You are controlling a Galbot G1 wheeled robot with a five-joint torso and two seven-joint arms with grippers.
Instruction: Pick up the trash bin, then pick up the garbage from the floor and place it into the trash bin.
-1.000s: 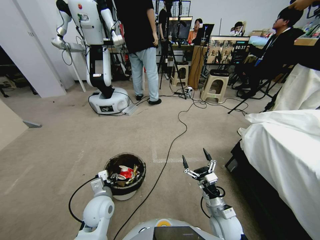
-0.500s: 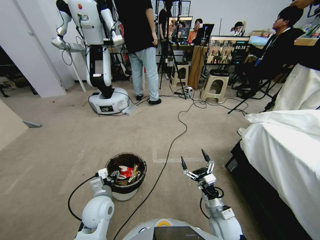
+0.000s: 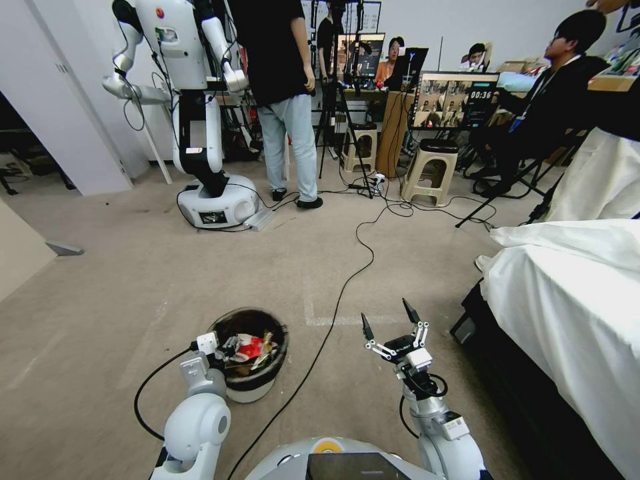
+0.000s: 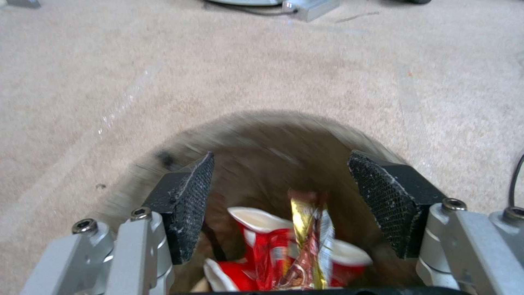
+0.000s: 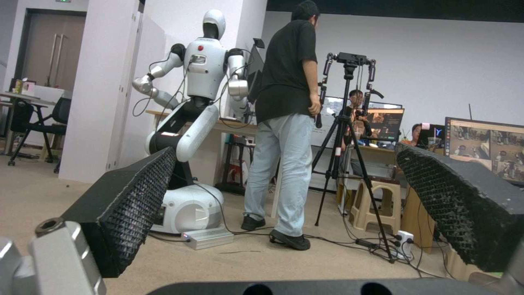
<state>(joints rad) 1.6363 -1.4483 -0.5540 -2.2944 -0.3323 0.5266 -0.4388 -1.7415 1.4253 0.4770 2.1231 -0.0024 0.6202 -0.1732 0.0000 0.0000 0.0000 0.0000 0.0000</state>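
At about seven o'clock in the head view, the left gripper point(image 3: 223, 347) is seen at the near rim of the small round white plastic trash bin with a dark liner bag point(image 3: 250, 387), its black textured pads point(image 4: 188, 205) spread wide over the opening. Crumpled red-and-white wrappers and a gold foil wrapper point(image 4: 284, 254) are held inside the bin, which is tilted slightly on the beige carpet point(image 3: 120, 287). At five o'clock, the right gripper point(image 3: 389, 321) is raised clear of the floor, fingers spread wide and empty, with a black cable point(image 3: 327, 333) running between bin and gripper toward a white power strip by the tripod.
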